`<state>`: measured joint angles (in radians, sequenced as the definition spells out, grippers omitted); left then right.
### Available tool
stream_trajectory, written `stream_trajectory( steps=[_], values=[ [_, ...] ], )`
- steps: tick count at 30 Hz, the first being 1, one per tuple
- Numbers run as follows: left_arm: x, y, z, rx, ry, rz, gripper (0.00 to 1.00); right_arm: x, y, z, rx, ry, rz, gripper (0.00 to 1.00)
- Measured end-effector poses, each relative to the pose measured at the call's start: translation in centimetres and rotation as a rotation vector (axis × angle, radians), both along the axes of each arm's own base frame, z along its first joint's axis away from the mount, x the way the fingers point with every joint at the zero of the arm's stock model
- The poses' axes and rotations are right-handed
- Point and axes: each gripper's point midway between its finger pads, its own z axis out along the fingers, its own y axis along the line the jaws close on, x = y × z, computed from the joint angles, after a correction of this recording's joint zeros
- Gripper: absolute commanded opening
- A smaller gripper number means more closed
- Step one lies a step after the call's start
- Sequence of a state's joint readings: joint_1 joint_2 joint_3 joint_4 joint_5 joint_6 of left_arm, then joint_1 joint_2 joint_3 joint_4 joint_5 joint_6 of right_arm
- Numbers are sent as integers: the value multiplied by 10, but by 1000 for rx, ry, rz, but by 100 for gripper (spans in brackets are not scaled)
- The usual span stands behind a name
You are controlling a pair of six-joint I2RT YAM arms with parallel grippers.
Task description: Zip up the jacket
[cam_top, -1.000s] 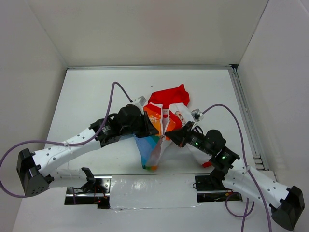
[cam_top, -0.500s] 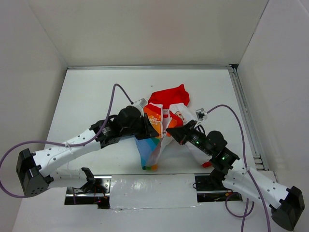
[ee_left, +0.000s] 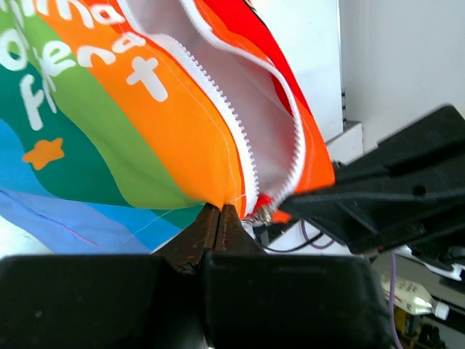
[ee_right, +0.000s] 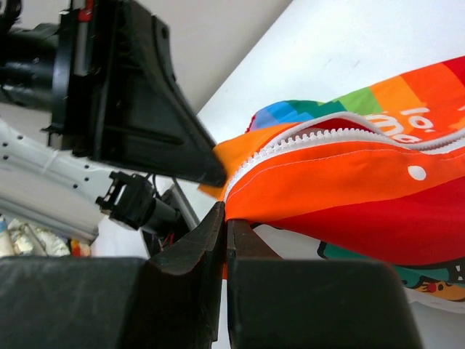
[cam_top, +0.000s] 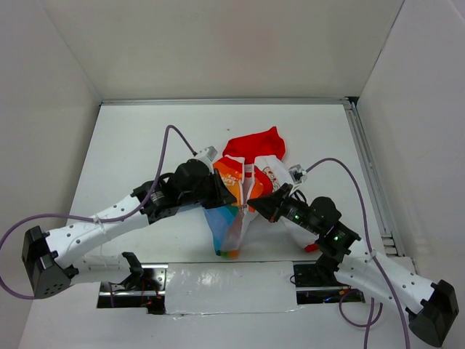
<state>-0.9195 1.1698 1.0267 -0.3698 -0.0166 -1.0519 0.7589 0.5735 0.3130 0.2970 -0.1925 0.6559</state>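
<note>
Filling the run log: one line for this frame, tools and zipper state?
zipper: open | left tool: shut on jacket where zipper sides meet | right tool: shut on jacket edge beside it

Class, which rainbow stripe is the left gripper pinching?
The orange stripe beside the white zipper teeth; the black left gripper misses the green stripe and blue stripe.

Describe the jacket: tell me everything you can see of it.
The jacket is small, thin fabric, white with rainbow stripes, white lettering and a red hood. It lies crumpled on the table, hood toward the far side, a blue-striped part trailing toward the near edge. Its white-toothed zipper gapes open. The left gripper and right gripper each pinch its orange edge beside the zipper, jaws shut.
</note>
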Motion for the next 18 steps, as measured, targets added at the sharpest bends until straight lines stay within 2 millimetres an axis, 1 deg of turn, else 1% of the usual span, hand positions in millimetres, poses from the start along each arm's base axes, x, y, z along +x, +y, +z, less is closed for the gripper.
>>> stream_trajectory(
  steps=[4,8,13,18],
  values=[
    [5,5,-1,22,-9,32,0,-8,2,2,2,-12,38,7],
    [6,6,2,21,-19,41,0,-11,4,1,-4,-12,56,7],
    [5,8,11,-2,-36,41,0,-10,7,-6,-22,8,67,8],
    [4,6,16,-20,-45,30,0,-9,8,-6,-15,14,63,9]
  ],
)
